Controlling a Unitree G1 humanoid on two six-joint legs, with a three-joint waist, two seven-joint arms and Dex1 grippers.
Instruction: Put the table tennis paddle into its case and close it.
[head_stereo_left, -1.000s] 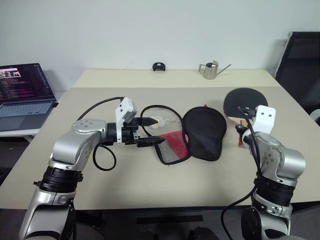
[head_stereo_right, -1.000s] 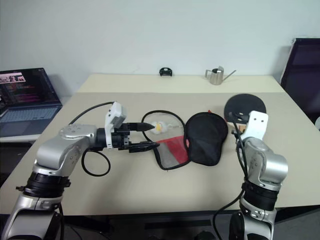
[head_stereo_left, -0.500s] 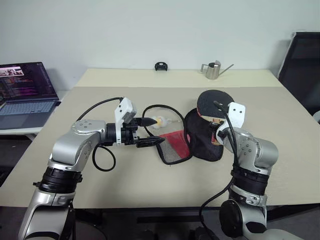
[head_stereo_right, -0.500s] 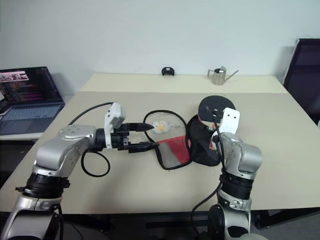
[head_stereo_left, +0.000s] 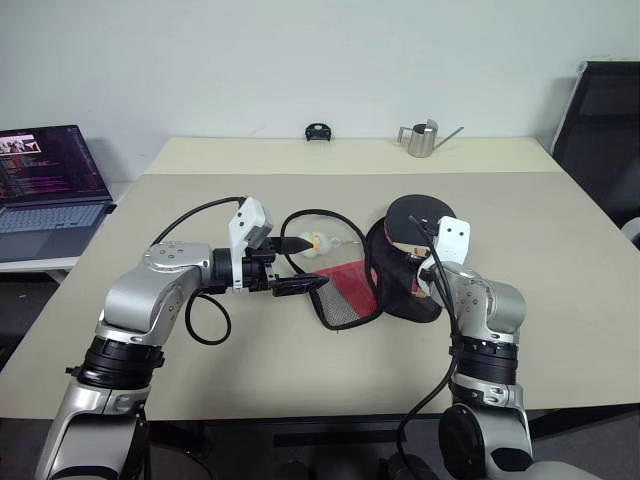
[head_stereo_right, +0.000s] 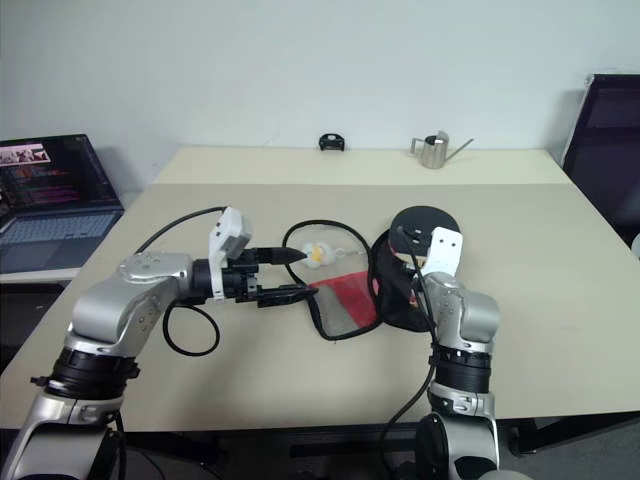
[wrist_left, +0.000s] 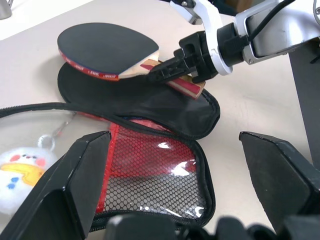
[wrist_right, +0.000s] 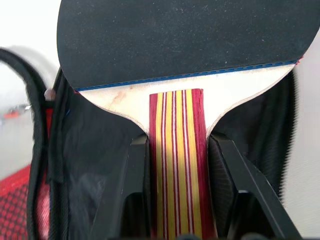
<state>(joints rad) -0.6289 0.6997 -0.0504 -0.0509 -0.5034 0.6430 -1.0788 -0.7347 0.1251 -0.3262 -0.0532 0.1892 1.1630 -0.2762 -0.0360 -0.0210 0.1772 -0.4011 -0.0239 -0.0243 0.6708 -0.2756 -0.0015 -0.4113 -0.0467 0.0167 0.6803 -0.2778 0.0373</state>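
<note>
The case lies open at mid-table, its black half to the right and its red-lined mesh flap to the left. My right gripper is shut on the striped wooden handle of the table tennis paddle. The paddle's black blade hovers low over the black half, pointing away from me. My left gripper is open at the mesh flap's left edge. Its fingers stand wide apart on either side of the flap.
A small white plush toy lies just behind the mesh flap. At the table's far edge stand a metal watering can and a small black object. A laptop sits on a side table to the left. A black chair is at the right.
My right arm has carried the paddle leftward and lower, from the table's right side to over the case's black half. The left arm has stayed put.
</note>
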